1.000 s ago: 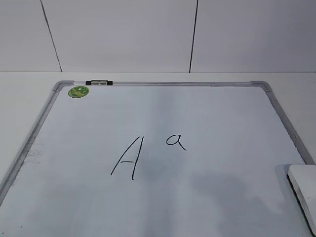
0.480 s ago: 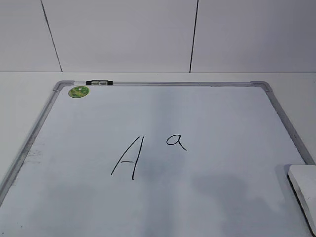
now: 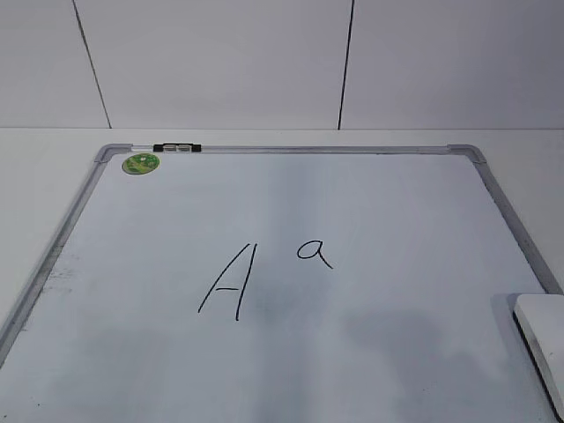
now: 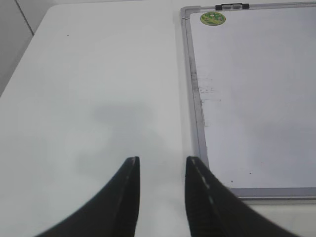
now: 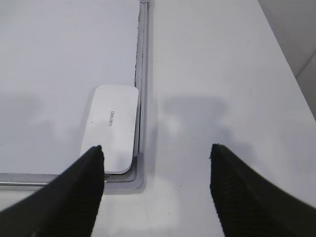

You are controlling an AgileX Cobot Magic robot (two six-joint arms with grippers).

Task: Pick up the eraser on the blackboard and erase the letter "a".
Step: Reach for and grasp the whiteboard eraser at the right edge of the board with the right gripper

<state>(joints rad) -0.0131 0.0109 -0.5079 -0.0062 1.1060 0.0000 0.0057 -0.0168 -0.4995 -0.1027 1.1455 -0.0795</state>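
The blackboard (image 3: 264,203) is a white board in a grey frame lying flat on the table. A small letter "a" (image 3: 315,253) is written near its middle, right of a large capital "A" (image 3: 227,282). The white eraser (image 3: 543,339) lies in the board's near right corner, also seen in the right wrist view as the eraser (image 5: 111,127) against the frame. My right gripper (image 5: 156,153) hangs open above the table just off that corner, its left finger near the eraser's near end. My left gripper (image 4: 163,160) is open and empty over the table beside the board's left frame (image 4: 196,108).
A round green sticker (image 3: 140,162) and a black clip (image 3: 176,147) sit at the board's far left corner. White table (image 4: 89,98) surrounds the board; a tiled wall (image 3: 264,62) stands behind it.
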